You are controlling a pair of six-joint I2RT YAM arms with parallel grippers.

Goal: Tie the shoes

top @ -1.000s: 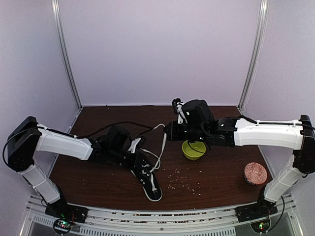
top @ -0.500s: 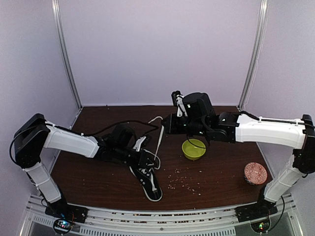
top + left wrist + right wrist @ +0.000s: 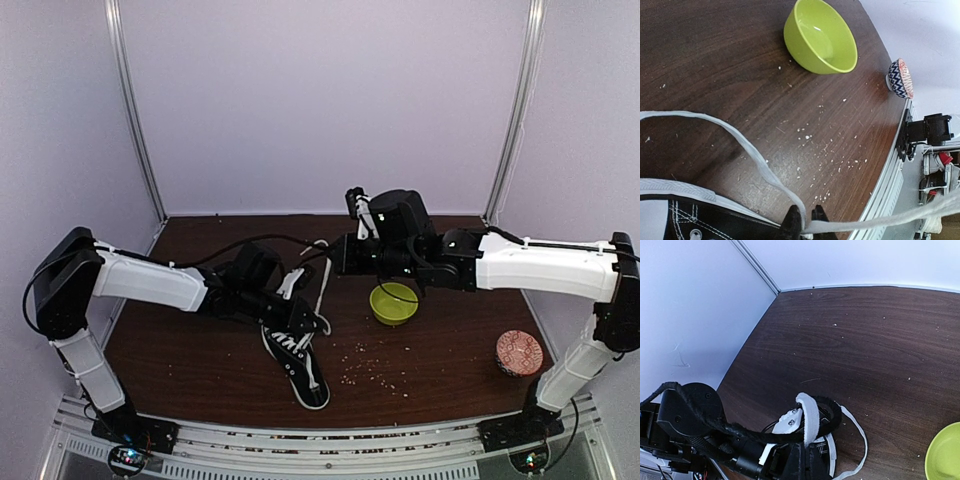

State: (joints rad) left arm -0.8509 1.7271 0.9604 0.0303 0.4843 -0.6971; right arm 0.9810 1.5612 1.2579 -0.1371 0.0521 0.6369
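Black shoe (image 3: 300, 365) mid-table (image 3: 200, 350), toe away from me, my left gripper (image 3: 803, 224) beside it pinching a lace (image 3: 690, 114), my right gripper (image 3: 805, 460) clamped on the other lace (image 3: 810, 420), green bowl (image 3: 393, 303) nearby

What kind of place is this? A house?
Probably a robot test booth, not a house: plain walls with metal posts, and two robot arms bolted at a table, holding a sneaker's laces.
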